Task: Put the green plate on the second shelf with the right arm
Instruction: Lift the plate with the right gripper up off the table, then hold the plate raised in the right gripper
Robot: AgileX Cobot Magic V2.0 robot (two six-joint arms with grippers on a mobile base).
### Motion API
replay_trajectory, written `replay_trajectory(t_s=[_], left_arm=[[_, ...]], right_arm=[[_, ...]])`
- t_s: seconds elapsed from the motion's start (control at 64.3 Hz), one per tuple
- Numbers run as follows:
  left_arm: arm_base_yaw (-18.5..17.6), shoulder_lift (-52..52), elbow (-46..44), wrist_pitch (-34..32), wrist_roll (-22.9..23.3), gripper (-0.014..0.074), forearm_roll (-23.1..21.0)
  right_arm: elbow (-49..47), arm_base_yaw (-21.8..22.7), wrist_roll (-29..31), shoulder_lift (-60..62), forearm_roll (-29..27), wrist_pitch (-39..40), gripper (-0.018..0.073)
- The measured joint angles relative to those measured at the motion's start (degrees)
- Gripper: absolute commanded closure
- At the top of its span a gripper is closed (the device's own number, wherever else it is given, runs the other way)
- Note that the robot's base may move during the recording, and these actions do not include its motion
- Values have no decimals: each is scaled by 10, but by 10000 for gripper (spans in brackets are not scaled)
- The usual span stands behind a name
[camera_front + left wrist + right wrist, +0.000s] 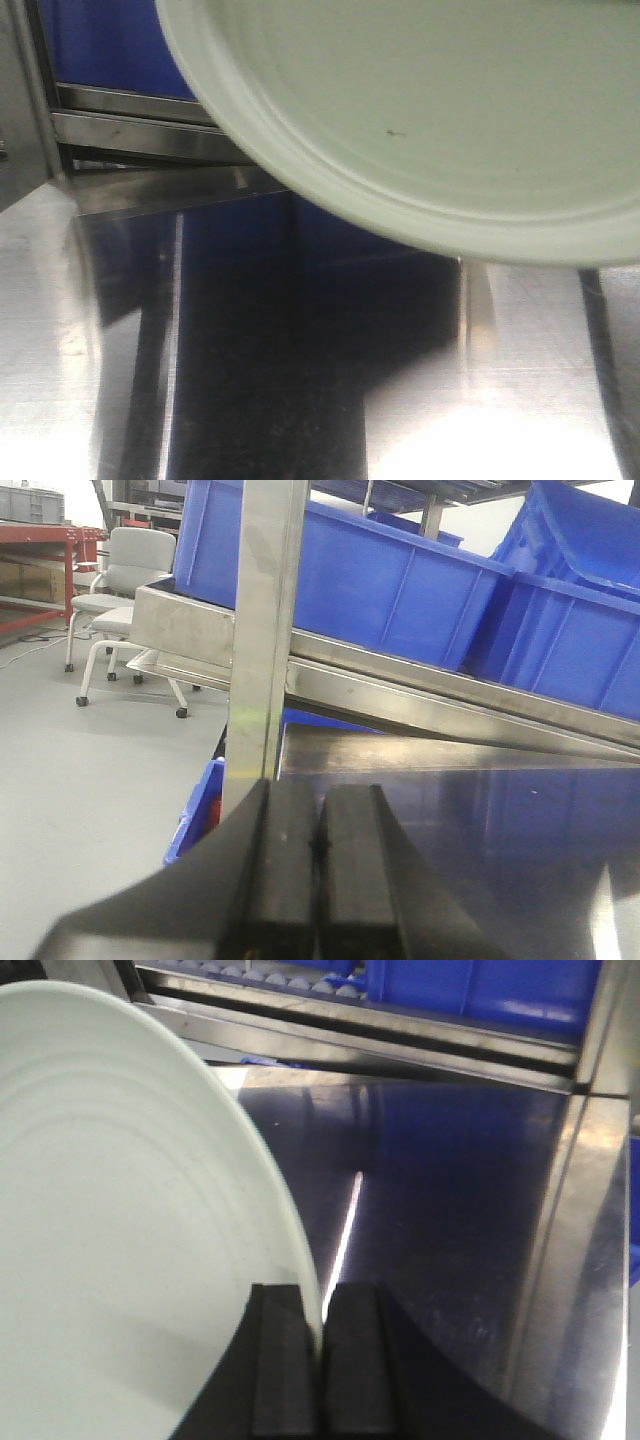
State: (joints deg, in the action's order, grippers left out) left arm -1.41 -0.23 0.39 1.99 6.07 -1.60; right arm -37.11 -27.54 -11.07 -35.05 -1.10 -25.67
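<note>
The pale mint-green plate [430,110] fills the top of the front view, held up close to the camera, with a tiny dark speck inside. In the right wrist view the plate [120,1220] stands on edge at the left, above a shiny steel shelf surface [450,1220]. My right gripper [318,1305] is shut on the plate's rim, one finger on each face. My left gripper [318,800] is shut and empty, beside a steel upright post [262,630] of the rack. Neither gripper shows in the front view.
Blue plastic bins [350,570] sit on a sloping steel shelf above the left gripper. A steel rail [360,1030] and more blue bins [480,985] lie behind the shelf surface. A steel upright post stands at its left rear corner. Office chairs [125,590] stand on the floor.
</note>
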Motion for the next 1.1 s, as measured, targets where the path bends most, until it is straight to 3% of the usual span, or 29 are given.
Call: replay_trajectory(t_s=[0.575, 1.104], left_arm=[[0, 0, 0, 0, 0, 466, 0], [0, 0, 0, 0, 0, 466, 0]], right_arm=[[123, 0, -2, 46, 8, 109, 503], [140, 0, -2, 46, 8, 116, 503]])
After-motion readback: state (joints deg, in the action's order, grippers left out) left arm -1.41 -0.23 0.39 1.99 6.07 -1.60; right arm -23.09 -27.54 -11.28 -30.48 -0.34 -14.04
